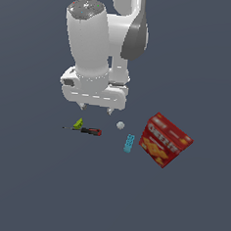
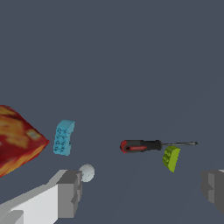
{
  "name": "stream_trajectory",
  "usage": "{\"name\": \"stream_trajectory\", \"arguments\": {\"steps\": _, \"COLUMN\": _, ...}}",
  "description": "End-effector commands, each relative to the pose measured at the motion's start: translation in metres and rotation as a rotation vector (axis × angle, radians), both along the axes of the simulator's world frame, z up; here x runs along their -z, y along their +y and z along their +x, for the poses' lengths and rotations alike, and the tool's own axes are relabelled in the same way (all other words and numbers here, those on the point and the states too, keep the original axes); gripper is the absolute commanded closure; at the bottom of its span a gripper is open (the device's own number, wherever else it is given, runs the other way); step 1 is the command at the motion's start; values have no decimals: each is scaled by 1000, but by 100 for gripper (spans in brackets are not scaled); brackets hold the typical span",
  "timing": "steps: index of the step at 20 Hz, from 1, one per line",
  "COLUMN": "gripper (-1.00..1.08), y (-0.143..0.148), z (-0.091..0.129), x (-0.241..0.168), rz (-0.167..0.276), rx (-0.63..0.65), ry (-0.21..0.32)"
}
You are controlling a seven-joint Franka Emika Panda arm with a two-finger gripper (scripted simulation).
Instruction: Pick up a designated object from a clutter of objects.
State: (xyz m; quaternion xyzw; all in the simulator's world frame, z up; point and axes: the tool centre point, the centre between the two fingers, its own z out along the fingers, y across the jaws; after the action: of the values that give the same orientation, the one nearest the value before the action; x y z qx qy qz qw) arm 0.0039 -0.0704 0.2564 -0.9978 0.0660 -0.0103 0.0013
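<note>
Above the grey floor [image 1: 28, 189] the gripper [image 1: 95, 108] hangs with fingers [image 2: 70, 192] spread wide, holding and touching nothing. Exterior view, left to right: yellow-green wedge [image 1: 78, 123], tiny, sloped face up, just beside the shaft of the red-black screwdriver [image 1: 85, 130]; small grey ball [image 1: 120, 125]; teal studded block [image 1: 129, 143]; red cracker box [image 1: 164, 140], standing upright at an angle. The wedge lies below the gripper's right fingertip.

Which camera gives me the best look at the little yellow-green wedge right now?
The wrist view: the yellow-green wedge shows large and unobstructed beside the screwdriver, between the open claw fingers. In the exterior view the wedge is only a tiny speck.
</note>
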Motion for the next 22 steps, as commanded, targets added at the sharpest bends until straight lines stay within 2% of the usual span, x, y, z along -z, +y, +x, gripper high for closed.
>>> {"name": "stream_trajectory", "arguments": {"steps": 1, "gripper": -92, "y": -16, "z": -4, "x": 26, "rz": 7, "rx": 32, "ry": 2}}
{"name": "stream_trajectory", "arguments": {"steps": 12, "gripper": -92, "y": -89, "z": -48, "x": 136, "rz": 16, "rx": 190, "ry": 12}}
{"name": "stream_trajectory", "arguments": {"steps": 22, "gripper": -92, "y": -122, "z": -84, "x": 184, "rz": 4, "rx": 270, "ry": 19}}
